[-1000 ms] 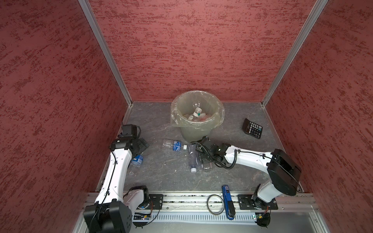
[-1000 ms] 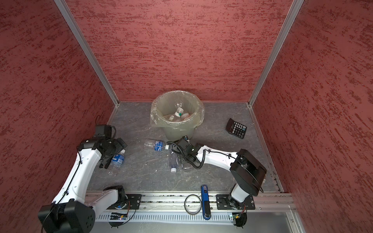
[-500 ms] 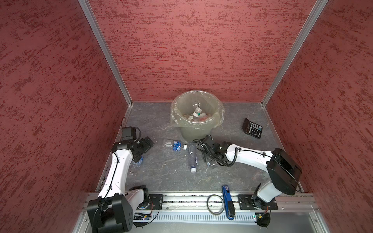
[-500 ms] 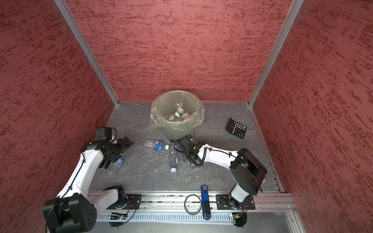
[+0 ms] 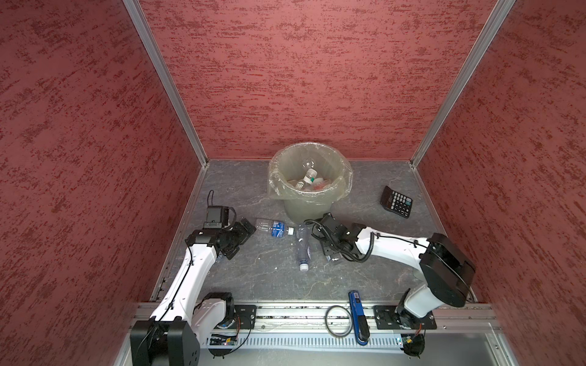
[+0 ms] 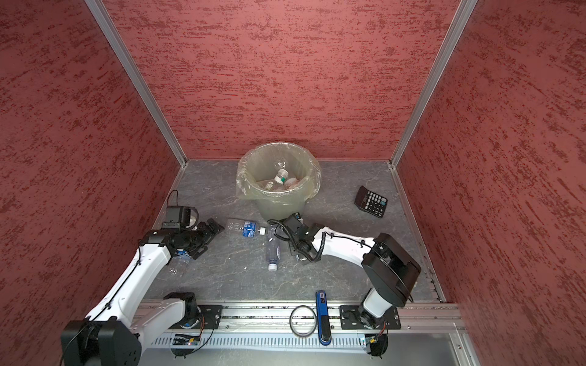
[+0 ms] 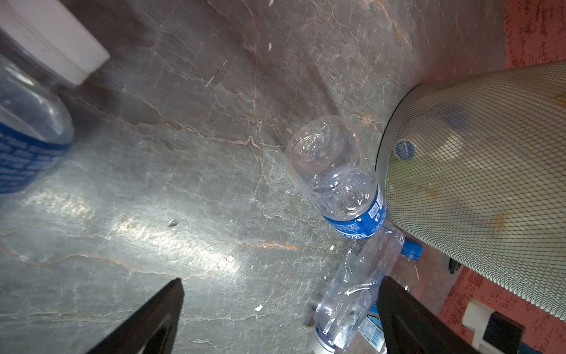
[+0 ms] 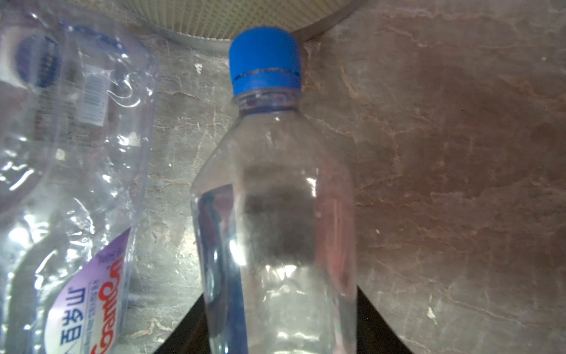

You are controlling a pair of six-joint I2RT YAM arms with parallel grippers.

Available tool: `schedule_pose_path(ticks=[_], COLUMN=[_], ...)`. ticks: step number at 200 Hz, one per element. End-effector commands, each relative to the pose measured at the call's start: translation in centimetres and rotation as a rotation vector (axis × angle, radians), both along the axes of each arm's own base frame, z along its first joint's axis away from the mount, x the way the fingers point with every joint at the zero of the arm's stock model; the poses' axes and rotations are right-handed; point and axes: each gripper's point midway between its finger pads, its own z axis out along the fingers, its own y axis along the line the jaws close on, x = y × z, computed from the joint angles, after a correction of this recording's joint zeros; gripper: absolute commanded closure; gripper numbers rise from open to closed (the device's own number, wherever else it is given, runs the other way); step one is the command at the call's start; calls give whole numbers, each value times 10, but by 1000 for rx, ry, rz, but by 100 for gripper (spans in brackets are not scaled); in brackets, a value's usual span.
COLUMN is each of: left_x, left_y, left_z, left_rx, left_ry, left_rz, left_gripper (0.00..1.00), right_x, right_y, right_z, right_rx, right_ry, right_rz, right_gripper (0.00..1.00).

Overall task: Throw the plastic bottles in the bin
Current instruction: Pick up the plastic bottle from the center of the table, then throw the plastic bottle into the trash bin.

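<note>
Grip: right pincer (image 8: 277,312) clenched on blue-capped bottle (image 8: 269,190), which lies on floor (image 5: 253,279) just near side of bin (image 5: 304,207), cap toward bin base. Left pincer (image 7: 281,280) released, empty, just left of blue-label bottle (image 5: 275,227).

Risks: thin slick plastic may squirt from grip; lift may clip bin wall or drag crumpled bottle (image 5: 302,247) alongside.

Bin, far centre: several bottles (image 5: 309,176) inside.

Low on the left of a top view, a clear plastic bottle with a blue label (image 6: 181,253) lies mostly hidden under the white left arm (image 6: 139,269). In the right wrist view, the blue-capped clear bottle (image 8: 275,199) runs off the frame's edge, its base unseen. The bottles (image 5: 309,180) heaped inside the grey-green lined bin (image 5: 304,210) are too small to count.
</note>
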Motion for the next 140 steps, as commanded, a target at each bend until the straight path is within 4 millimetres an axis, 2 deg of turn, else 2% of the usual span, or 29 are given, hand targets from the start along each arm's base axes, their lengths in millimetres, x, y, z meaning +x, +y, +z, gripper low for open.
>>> schedule_pose_path(ticks=[1, 46, 103, 117, 140], left_x=[5, 7, 5, 5, 6], left_y=[5, 2, 2, 2, -11], left_z=[13, 17, 18, 22, 31], left_rx=[43, 73, 80, 99, 78], left_ry=[-41, -54, -59, -78, -136], left_rz=[-10, -77, -91, -105, -176], left_gripper=[1, 0, 1, 1, 1], right_x=[-2, -16, -36, -43, -52], right_y=[-12, -36, -79, -87, -104], right_z=[36, 121, 211, 246, 298], right_rx=[55, 188, 322, 436, 575], right_ry=[-79, -245, -449, -562, -732], right_rz=[-25, -21, -83, -80, -91], right_gripper=[45, 45, 45, 46, 44])
